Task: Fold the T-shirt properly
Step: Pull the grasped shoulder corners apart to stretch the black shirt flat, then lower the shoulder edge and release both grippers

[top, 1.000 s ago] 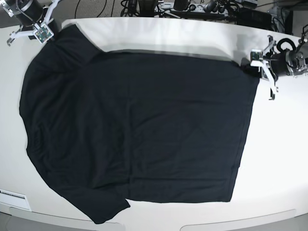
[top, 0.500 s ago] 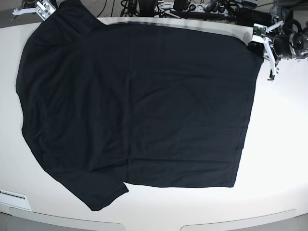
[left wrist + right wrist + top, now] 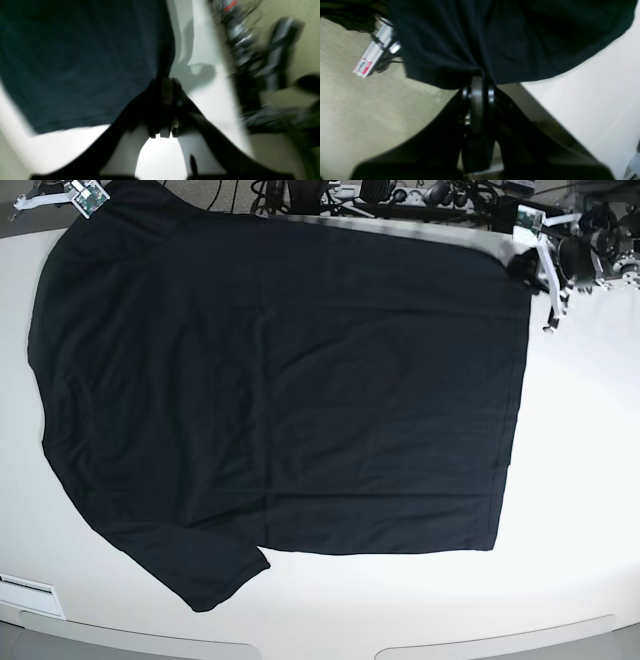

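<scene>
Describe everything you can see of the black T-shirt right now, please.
The large plain black short-sleeved T-shirt of soft matte fabric lies spread over the white table, mostly flat with faint creases. One sleeve points toward the near edge. Its far edge reaches the table's back rim. The left tool and the right tool each pinch a far corner, both shut.

Table (image 3: 580, 480): white, rounded front edge, bare from 2 to 5 o'clock in base view; narrow strip also at 7 o'clock.
Table label (image 3: 25, 585): small white strip with print, flat on the surface at 8 o'clock near the front-left edge; text too small to read.
Cables and gear (image 3: 400, 195): dark tangle behind the far edge, 12 to 1 o'clock; items not separable.
Floor (image 3: 357, 100): beige carpet, 9 o'clock in right wrist view.
Box (image 3: 365, 65): white with red mark, on the floor at 10 o'clock, beside dark cables; blurred.
</scene>
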You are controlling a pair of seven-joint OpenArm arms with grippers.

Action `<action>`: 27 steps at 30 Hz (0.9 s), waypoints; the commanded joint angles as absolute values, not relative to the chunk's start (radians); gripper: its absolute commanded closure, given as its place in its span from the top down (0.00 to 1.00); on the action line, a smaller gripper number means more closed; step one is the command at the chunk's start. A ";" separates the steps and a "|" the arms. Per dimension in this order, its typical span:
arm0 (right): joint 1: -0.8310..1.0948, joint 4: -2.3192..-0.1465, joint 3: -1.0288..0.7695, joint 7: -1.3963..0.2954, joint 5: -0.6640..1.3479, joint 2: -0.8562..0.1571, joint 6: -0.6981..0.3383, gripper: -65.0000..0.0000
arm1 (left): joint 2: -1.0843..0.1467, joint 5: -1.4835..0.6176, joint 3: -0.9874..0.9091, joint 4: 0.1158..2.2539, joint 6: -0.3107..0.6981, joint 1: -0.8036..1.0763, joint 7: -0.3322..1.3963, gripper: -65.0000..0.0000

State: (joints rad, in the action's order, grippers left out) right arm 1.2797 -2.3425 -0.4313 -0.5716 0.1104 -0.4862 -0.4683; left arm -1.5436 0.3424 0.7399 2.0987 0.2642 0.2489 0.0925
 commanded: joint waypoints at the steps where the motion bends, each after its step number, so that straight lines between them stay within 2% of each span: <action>1: 1.263 -2.356 -0.451 -0.550 0.098 -0.510 -0.450 0.00 | -1.553 0.362 0.731 2.106 0.238 0.228 0.128 0.00; 5: 1.164 -2.356 -0.474 -0.504 0.099 -0.584 -0.419 0.00 | -1.553 0.435 0.731 2.106 0.183 0.162 0.141 0.00; 10: 1.041 -2.356 -0.473 -0.432 0.142 -0.665 -0.412 0.00 | -1.489 0.437 0.731 2.106 0.182 0.070 0.162 0.00; 15: 0.925 -2.356 -0.472 -0.385 0.224 -0.721 -0.449 0.00 | -1.416 0.437 0.731 2.104 0.182 0.001 0.166 0.00; 21: 0.800 -2.281 -0.463 -0.365 0.358 -0.732 -0.518 0.00 | -1.329 0.437 0.731 2.043 0.182 -0.012 0.166 0.00; 27: 0.686 -2.132 -0.373 -0.358 0.390 -0.738 -0.550 0.00 | -1.239 0.438 0.731 1.940 0.112 -0.012 0.167 0.00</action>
